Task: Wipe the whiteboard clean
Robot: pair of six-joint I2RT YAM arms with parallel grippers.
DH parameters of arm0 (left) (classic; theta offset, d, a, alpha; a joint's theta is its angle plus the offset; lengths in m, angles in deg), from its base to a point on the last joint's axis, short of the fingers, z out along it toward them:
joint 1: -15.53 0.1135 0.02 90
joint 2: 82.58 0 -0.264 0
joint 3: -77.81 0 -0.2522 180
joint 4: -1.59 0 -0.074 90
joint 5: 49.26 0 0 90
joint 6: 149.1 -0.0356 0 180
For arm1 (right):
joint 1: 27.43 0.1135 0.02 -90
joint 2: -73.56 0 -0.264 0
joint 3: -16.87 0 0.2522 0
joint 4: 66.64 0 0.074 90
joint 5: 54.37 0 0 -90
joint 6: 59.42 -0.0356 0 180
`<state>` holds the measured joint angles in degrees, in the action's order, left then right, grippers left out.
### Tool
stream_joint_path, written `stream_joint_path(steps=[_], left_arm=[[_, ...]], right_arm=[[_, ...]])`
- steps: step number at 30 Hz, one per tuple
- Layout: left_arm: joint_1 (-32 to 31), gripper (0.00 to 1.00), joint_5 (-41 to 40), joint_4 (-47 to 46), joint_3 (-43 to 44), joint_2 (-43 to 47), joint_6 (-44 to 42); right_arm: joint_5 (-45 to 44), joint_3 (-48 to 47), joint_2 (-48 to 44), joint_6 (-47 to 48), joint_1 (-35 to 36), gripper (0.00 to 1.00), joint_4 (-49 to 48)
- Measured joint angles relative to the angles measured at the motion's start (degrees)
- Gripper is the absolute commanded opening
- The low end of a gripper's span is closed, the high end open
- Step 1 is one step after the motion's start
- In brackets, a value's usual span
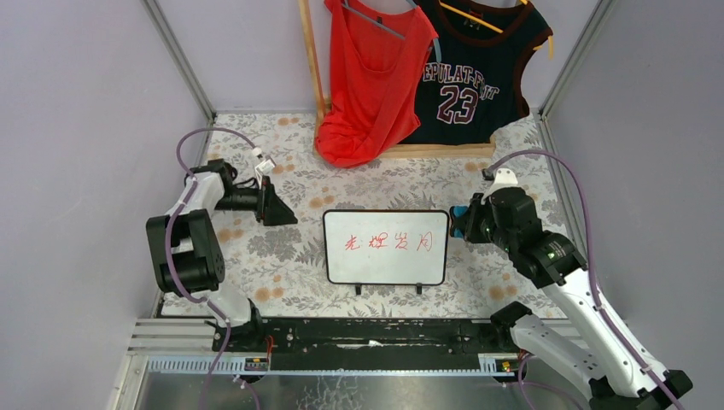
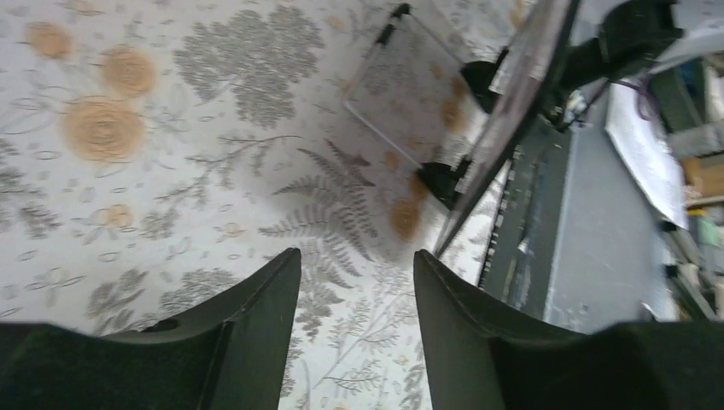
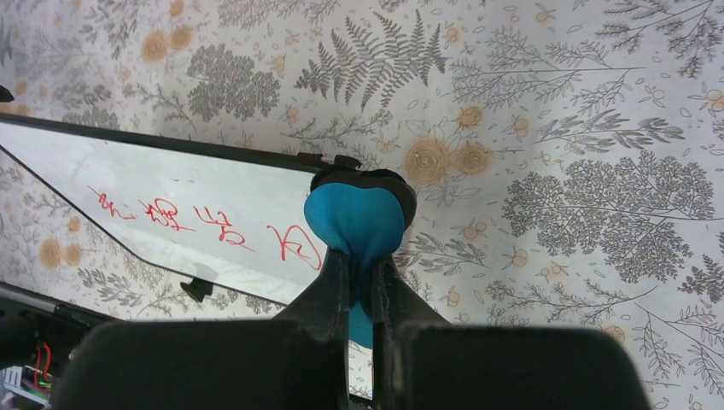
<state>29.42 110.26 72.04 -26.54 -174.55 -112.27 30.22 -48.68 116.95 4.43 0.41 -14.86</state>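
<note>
The whiteboard (image 1: 386, 265) stands on its feet mid-surface (image 1: 282, 248). The left tool (image 2: 357, 265), jaws apart and empty, sits to its left and would best brace the frame. The right tool (image 3: 360, 260), clamped on a blue eraser (image 3: 359, 218) at the board's right edge, should sweep flat over the red writing (image 1: 388, 243).

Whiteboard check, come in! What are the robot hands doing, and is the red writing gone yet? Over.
Right gripper shut on blue eraser, at whiteboard right edge. Left gripper open, empty, off to the left. Red writing all there. Nothing blocking.

The black-framed whiteboard (image 1: 386, 265) stands on two small feet on the floral cloth (image 1: 282, 248), red characters unerased.
</note>
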Motion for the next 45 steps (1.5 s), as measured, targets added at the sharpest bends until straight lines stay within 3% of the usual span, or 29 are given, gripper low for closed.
stream_joint_path(steps=[4, 9, 12, 19, 24, 37, 45], left_arm=[[0.0, 0.48, 3.4, 11.9, 2.1, -3.7, -11.5], [0.0, 0.47, 4.9, 15.8, 2.3, -3.5, -13.9], [0.1, 0.42, 4.6, 11.4, 0.7, -0.3, -8.3], [-0.5, 0.48, -0.1, -8.7, -8.6, 17.8, 12.3], [-2.1, 0.48, -0.5, -15.5, -8.7, 19.4, 18.8], [-5.7, 0.46, 1.3, -15.9, -7.9, 14.8, 15.7], [-11.4, 0.46, 1.6, -15.7, -6.2, 13.8, 14.6]], right_arm=[[-2.8, -0.1, 1.2, -0.7, 4.0, 0.0, 0.1], [-6.3, -1.2, 2.2, -1.7, 7.0, 0.0, 0.2], [-7.9, -1.7, 2.4, -2.1, 8.2, 0.0, 0.2], [-9.5, -1.7, 3.6, -2.4, 10.5, 0.0, -0.2], [-11.3, -2.8, 4.9, -2.5, 13.5, 0.0, -0.2], [-15.3, -5.9, 6.4, -3.3, 20.0, 0.0, -0.2], [-19.5, -6.9, 8.5, -4.8, 25.4, 0.0, 0.1]])
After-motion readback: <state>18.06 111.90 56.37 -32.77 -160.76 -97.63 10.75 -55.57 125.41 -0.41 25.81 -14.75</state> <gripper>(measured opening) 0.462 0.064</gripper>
